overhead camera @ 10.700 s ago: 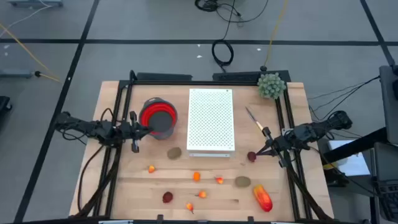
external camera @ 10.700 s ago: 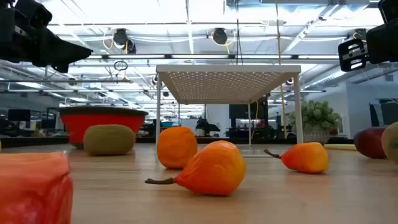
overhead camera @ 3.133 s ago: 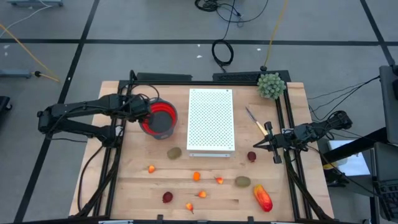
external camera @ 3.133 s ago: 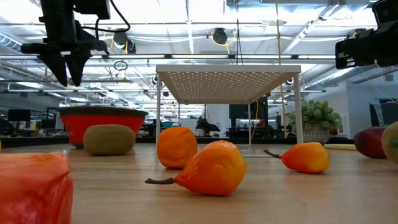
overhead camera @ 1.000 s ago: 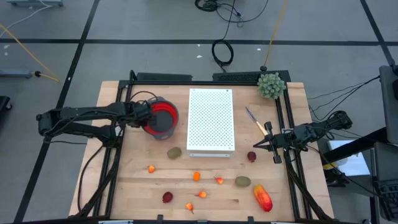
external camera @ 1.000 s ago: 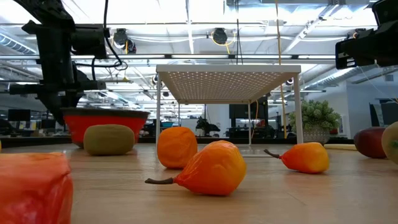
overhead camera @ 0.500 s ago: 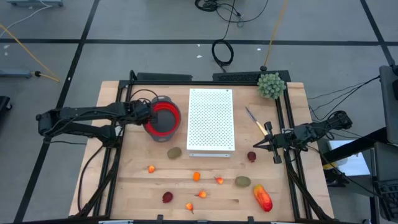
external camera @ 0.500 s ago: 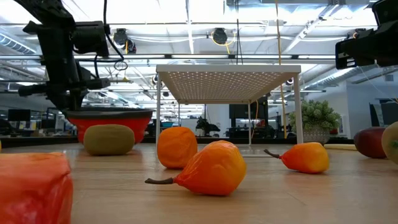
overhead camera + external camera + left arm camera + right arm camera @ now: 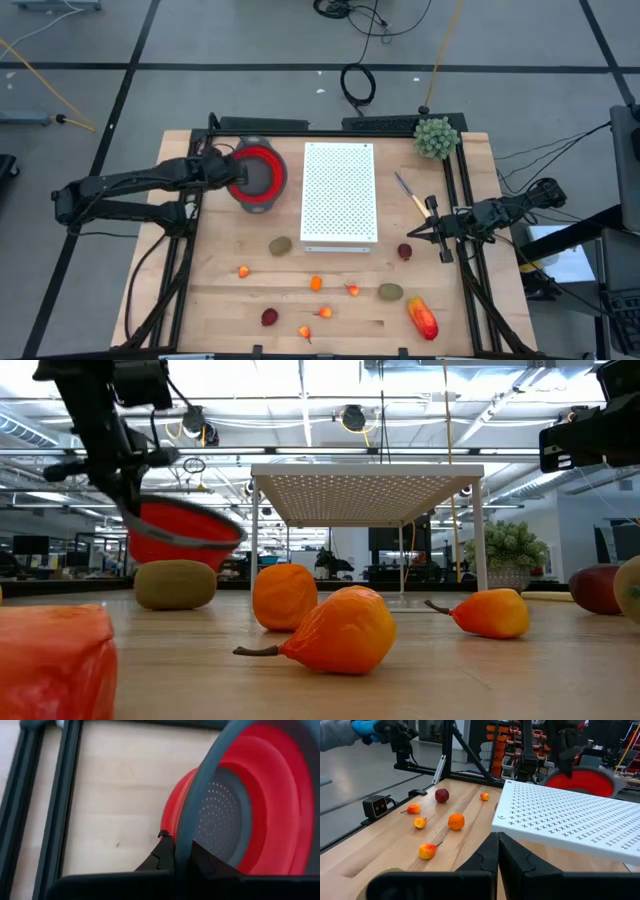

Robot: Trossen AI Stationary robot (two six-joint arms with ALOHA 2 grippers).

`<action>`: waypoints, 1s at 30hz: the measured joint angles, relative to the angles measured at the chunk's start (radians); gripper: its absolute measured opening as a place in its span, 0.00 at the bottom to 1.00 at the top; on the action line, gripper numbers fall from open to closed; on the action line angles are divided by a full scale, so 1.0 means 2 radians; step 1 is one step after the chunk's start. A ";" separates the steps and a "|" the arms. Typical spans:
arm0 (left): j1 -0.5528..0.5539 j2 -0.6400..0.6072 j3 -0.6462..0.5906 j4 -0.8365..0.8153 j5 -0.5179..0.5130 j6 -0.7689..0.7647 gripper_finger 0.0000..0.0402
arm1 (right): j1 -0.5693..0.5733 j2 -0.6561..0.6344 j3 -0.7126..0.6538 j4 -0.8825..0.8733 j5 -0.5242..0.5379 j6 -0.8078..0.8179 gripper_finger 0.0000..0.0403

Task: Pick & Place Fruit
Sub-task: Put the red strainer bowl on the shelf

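Note:
My left gripper (image 9: 232, 173) is shut on a red strainer bowl with a grey rim (image 9: 257, 178) at the table's far left. The bowl hangs tilted above the table in the low view (image 9: 185, 525). Several small fruit pieces lie on the wood toward the near edge: a brown-green oval (image 9: 281, 245), a dark-red ball (image 9: 405, 251), a tiny orange piece (image 9: 316, 283), a second oval (image 9: 390, 291) and a red-orange oblong (image 9: 423, 318). My right gripper (image 9: 416, 238) is shut and empty, just right of the dark-red ball. My left gripper holds the bowl by its grey rim (image 9: 184, 832) on the side toward the table's left, one finger (image 9: 162, 854) outside the wall and one inside. The fingers come slanting from the left and above. The bowl is lifted clear of the table and tilted.
A white perforated stand (image 9: 340, 195) fills the table's middle. A green spiky ball plant (image 9: 437, 138) and a yellow-handled knife (image 9: 412, 197) lie at the far right. Black rails (image 9: 190, 250) run along both sides. A person's blue-gloved hand (image 9: 367, 727) shows beyond the table.
My left gripper has risen and gone a little toward the table's far edge with the red bowl. The bowl, which stood level on the table a second ago, is now lifted clear and tipped. My right arm has kept still.

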 joint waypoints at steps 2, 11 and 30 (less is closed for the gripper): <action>0.000 -0.011 0.008 0.000 -0.009 0.007 0.01 | 0.000 0.000 0.000 0.000 0.000 0.000 0.00; 0.000 -0.048 0.045 0.001 -0.047 0.024 0.01 | 0.000 0.000 0.000 0.000 0.000 0.000 0.00; -0.033 -0.055 0.075 0.286 0.143 0.231 0.01 | 0.000 0.000 0.000 0.000 0.000 0.000 0.00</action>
